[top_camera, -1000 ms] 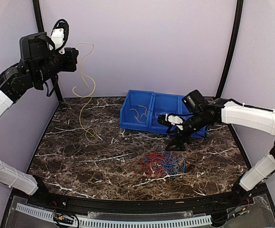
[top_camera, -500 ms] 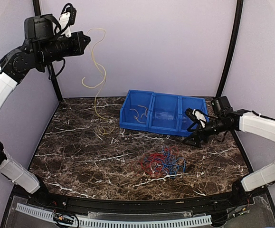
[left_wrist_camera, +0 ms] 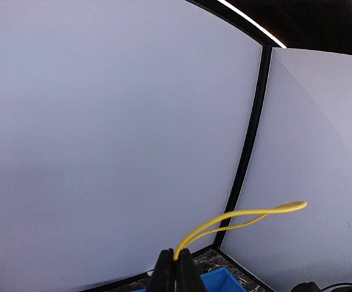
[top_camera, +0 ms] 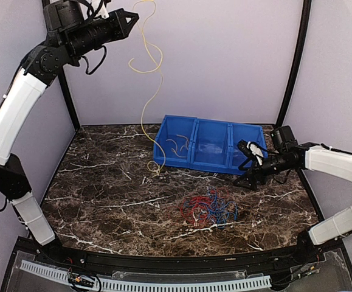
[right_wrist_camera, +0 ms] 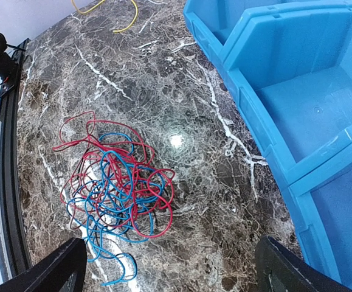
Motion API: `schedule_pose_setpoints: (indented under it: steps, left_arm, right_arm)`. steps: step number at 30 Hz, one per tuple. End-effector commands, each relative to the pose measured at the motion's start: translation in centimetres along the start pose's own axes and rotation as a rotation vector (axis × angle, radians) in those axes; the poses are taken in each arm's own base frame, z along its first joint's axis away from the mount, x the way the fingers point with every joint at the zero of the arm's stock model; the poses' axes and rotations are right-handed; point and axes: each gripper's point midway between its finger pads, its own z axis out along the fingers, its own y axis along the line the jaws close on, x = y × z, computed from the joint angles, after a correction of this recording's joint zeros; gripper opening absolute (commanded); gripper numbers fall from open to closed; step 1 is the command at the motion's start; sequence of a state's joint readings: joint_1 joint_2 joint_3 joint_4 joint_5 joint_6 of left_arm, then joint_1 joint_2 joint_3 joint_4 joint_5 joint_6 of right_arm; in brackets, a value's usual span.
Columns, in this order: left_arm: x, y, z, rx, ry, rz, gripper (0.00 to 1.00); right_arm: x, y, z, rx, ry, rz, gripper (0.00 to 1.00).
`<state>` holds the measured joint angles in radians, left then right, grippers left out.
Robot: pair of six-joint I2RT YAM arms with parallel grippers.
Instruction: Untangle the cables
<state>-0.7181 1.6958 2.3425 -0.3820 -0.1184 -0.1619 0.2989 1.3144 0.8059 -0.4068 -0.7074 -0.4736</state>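
L wrist: yellow cable (left_wrist_camera: 224,217) pinched; R wrist: red-blue tangle (right_wrist_camera: 112,182).

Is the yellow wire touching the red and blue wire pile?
Apart. The top view shows the yellow wire ending beside the blue bin, bare table between it and the pile.

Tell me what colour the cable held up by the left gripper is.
Yellow. The cable shows best in the left wrist view.

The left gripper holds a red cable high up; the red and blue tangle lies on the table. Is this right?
No: the left gripper holds a yellow cable, not red, as the left wrist view shows. The rest stands.
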Motion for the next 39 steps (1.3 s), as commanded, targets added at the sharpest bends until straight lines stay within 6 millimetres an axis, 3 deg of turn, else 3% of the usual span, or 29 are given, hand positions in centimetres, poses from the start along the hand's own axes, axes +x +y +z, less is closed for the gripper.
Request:
schedule_pose_setpoints:
  steps: [1,8,11,19,22,26,28,35,39]
  left_arm:
    - [-2.5,-0.1,1.4,0.009,-0.123,0.025,0.00]
    - [-2.4,0.5,5.3,0.041,-0.249,0.033,0.00]
    - [-2.2,1.7,6.9,0.006,-0.296,0.031,0.00]
    - [-4.0,4.7,7.5,0.004,-0.414,-0.094,0.00]
    - [-3.6,5.3,8.0,0.002,-0.411,-0.106,0.00]
    - [0.1,6.9,10.2,-0.010,-0.309,-0.122,0.00]
    - [3.0,7.7,11.3,-0.020,-0.228,-0.136,0.00]
    - [16.8,8.2,13.8,0.035,0.112,-0.177,0.00]
    - [22.6,8.8,13.5,0.024,0.262,-0.174,0.00]
  right_arm:
    - [-0.2,-0.4,0.1,0.015,-0.021,-0.022,0.98]
    - [-0.1,-0.5,0.2,0.014,-0.017,-0.026,0.98]
    - [0.1,-0.5,0.3,0.014,-0.010,-0.027,0.98]
    - [0.3,-0.7,0.3,0.026,-0.003,-0.032,0.98]
    - [0.5,-0.7,0.4,0.025,0.002,-0.032,0.98]
    - [0.6,-0.7,0.5,0.019,0.007,-0.029,0.98]
    - [0.7,-0.7,0.6,0.017,0.010,-0.028,0.98]
    - [1.0,-0.6,0.8,0.002,0.022,-0.028,0.97]
    - [1.3,-0.6,0.9,-0.009,0.036,-0.026,0.95]
